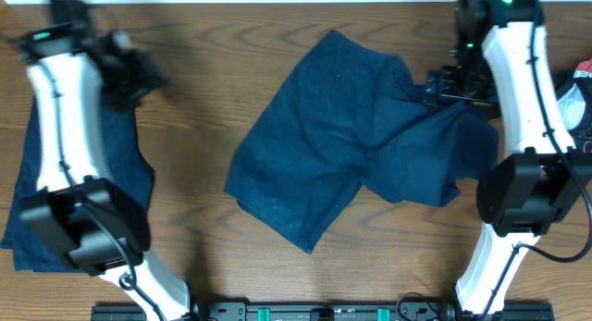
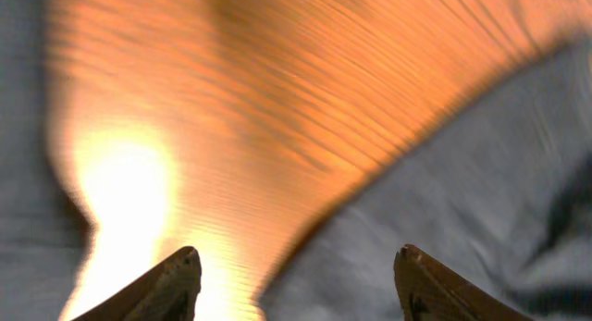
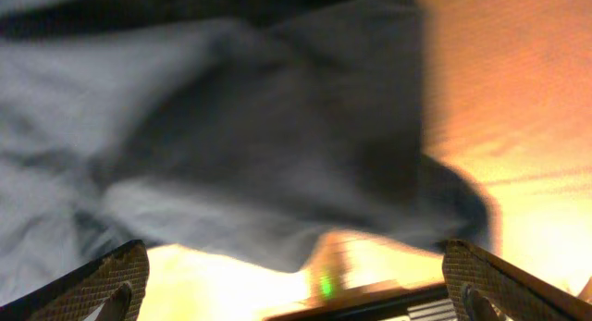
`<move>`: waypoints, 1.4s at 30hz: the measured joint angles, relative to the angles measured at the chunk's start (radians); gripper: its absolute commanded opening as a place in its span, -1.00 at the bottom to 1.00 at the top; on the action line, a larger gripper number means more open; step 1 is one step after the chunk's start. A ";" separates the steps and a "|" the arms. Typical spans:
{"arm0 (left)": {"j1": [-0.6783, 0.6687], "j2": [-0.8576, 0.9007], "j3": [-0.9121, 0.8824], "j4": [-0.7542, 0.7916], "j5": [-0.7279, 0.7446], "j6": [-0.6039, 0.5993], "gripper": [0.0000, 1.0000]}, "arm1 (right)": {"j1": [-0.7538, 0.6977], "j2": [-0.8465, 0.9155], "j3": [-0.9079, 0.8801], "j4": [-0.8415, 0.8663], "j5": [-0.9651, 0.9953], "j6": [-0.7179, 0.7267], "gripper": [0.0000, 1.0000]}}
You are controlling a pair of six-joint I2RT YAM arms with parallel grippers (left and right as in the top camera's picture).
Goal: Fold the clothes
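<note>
Navy shorts (image 1: pixel 342 145) lie spread mid-table, long axis slanting from far right to near left, one leg rumpled rightward; a second garment (image 1: pixel 125 168) lies flat at the left; right gripper (image 3: pixel 296 275) gapes wide over the shorts' right edge, clasping nothing; left gripper (image 2: pixel 296 265) likewise wide, empty.

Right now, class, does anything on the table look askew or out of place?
Yes. The middle shorts lie diagonally and rumpled, one leg bunched into folds beside the right hand. Another navy garment lies flatter at the left edge, partly under the left arm.
</note>
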 measured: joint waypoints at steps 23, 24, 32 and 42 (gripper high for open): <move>-0.259 0.193 -0.465 0.102 0.139 0.026 0.42 | -0.088 0.000 0.003 0.009 -0.011 -0.027 0.99; -0.264 0.180 -0.484 0.116 0.148 0.024 0.42 | -0.088 0.000 0.003 0.009 -0.011 -0.029 0.99; -0.267 0.130 -0.643 0.263 0.259 0.011 -0.88 | -0.088 0.000 0.004 0.009 -0.011 -0.043 0.98; -0.168 0.144 -0.561 0.378 0.230 -0.067 -0.88 | -0.088 0.000 0.004 -0.001 -0.017 -0.046 0.98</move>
